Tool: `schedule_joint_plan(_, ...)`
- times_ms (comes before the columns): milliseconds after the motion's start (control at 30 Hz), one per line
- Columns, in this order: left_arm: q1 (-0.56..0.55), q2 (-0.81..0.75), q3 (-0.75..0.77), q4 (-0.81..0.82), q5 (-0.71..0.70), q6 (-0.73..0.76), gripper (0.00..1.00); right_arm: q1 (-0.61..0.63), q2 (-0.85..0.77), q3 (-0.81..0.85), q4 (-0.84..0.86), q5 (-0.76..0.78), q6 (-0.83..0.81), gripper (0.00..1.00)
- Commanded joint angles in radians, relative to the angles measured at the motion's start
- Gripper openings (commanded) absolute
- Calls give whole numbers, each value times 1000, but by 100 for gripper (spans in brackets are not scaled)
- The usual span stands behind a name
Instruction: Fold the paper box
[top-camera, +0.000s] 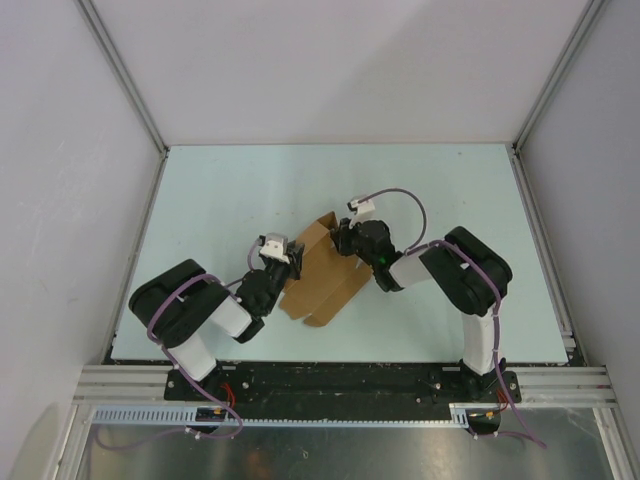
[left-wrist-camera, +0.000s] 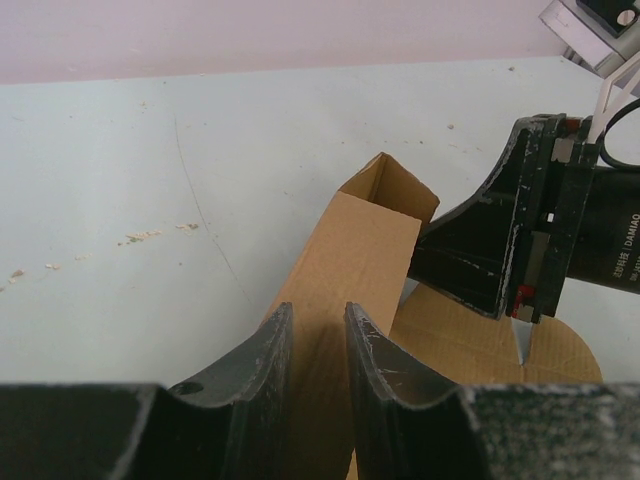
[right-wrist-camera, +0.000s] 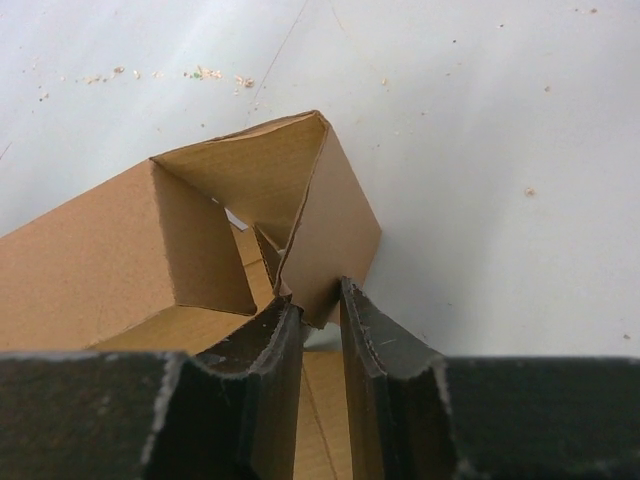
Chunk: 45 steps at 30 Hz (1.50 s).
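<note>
the paper box (top-camera: 320, 272) sits mid-table (top-camera: 220, 190) between the two arms, part-formed: one long side is up as a tube with an open far end, and a flat panel (left-wrist-camera: 560, 350) lies on the surface beside it; left gripper (left-wrist-camera: 318, 315) has its jaws drawn close with the tube's cardboard running through the gap, which reads as a clamp on the box's near end; right gripper (right-wrist-camera: 320, 300) is pinched on the bottom corner of the end flap (right-wrist-camera: 335, 230) at the open mouth, jaws nearly together with only cardboard between; biggest risk is that corner bite: very little material is in the jaws, so any pull or twist could let the flap slip out, or crease it off the score line; second risk is the two arms working against each other: if right pushes the flap in while left doesn't hold square, the tube likely racks into a diamond or collapses; the mouth already looks skewed from the right wrist; third is thin board under a hard pinch, so the tab may crush or tear and then won't tuck; fourth is clearance, since the right wrist body sits just beside the tube and close to the left fingers (left-wrist-camera: 270, 370), so a large reorientation could knock them or shove the box; the table looks smooth, so if left lets go the box probably skids
</note>
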Motion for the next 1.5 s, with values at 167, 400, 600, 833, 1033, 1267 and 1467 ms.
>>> schedule_joint_plan(167, -4, 58, -5, -124, 11, -22, 33, 34, -32, 30, -40, 21, 1, 26)
schedule_joint_plan(400, -4, 64, -2, -124, 14, -22, 32, 54, -61, 30, -92, 47, -12, 25)
schedule_joint_plan(600, -4, 64, -5, -122, 6, -19, 32, 77, -97, 30, -139, 84, -34, 25)
schedule_joint_plan(833, -4, 61, -5, -122, 8, -20, 32, 89, -127, 25, -178, 111, -40, 25)
schedule_joint_plan(1033, -4, 65, -7, -121, 6, -23, 32, 92, -154, 18, -211, 127, -49, 25)
schedule_joint_plan(1267, -4, 65, -4, -122, 11, -23, 32, 95, -179, 4, -231, 130, -52, 24)
schedule_joint_plan(1467, -4, 68, -2, -122, 13, -25, 32, 97, -171, -1, -232, 145, -58, 27)
